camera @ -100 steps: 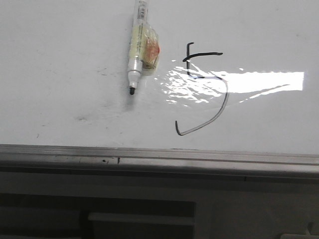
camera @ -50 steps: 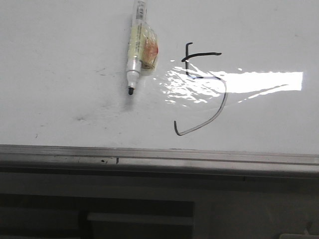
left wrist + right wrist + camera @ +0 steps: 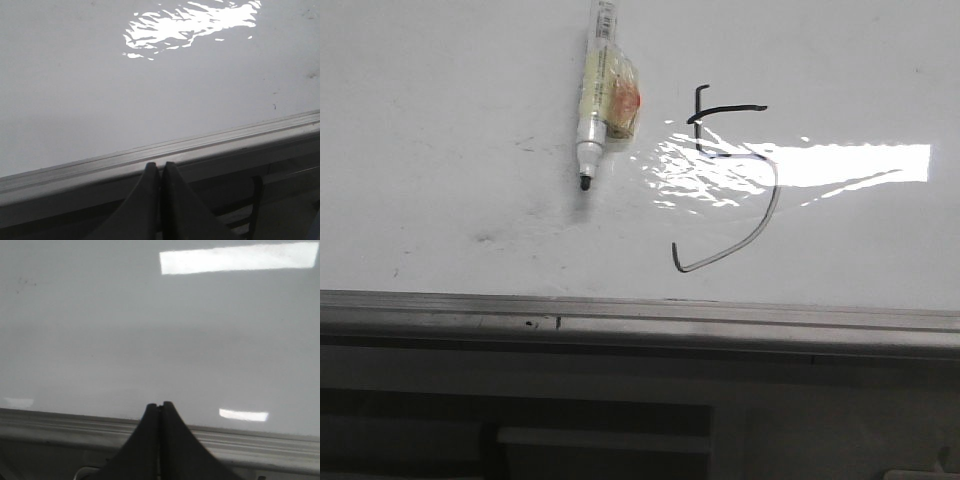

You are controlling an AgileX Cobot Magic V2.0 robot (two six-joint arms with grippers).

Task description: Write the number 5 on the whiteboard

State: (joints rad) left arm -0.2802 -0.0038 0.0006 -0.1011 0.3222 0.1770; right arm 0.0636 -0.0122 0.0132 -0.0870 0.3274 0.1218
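Whiteboard (image 3: 440,80) lies flat, glossy and rigid. Left gripper (image 3: 161,167) and right gripper (image 3: 160,406) both hold empty jaws pressed together at its grey rail (image 3: 640,305). Further out sits the number 5 (image 3: 730,180), beside a light, slippery marker (image 3: 592,100), likely best grasped mid-barrel.
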